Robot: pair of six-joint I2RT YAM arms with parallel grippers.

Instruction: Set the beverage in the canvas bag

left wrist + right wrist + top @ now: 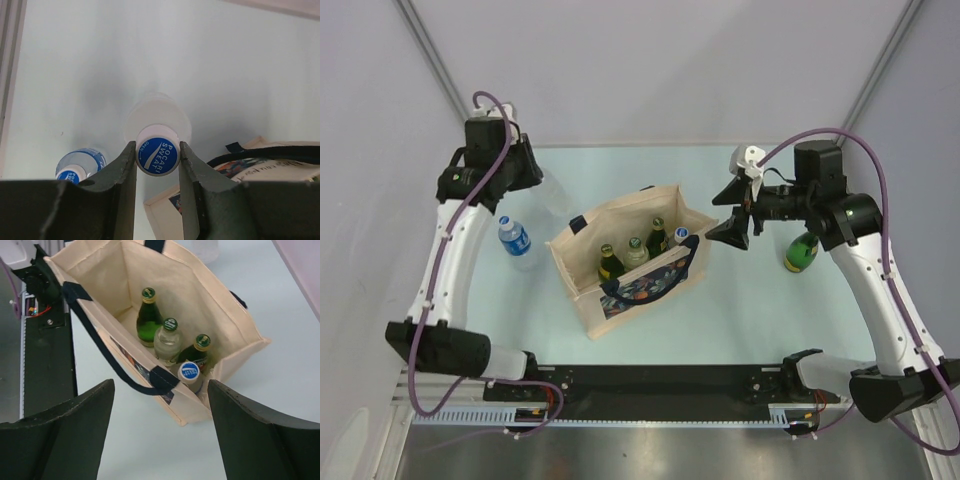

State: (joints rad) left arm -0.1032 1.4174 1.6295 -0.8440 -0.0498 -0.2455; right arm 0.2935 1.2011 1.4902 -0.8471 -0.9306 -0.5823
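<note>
- Currently, from the top camera, I see the canvas bag (pixel 620 218) standing open mid-table with several bottles inside.
- The left gripper (pixel 525 172) is at the far left with a clear bottle (pixel 555 198) at its tip. A blue-labelled bottle (pixel 515 240) stands just beside it. A green bottle (pixel 801 253) stands on the right, near the right gripper (pixel 735 232).
- Left wrist camera: the fingers (pixel 120 175) press both sides of the clear bottle's blue cap (pixel 157 156), clamped on it as far as I can judge. The base is off the table.
- Right wrist camera: the right gripper's fingers are wide apart and hold nothing. The camera looks down into the bag, where four bottles crowd one end and the other end is bare.
- Risk: the hold is on the cap alone, so the bottle may swing or slip in transit.
- Risk: if it travels low, it could catch the bag's rim or the navy handle (pixel 161 380) and tip the bag.
- Risk: if it is released over the standing bottles, it could topple them. I judge the bare end the safer target.
</note>
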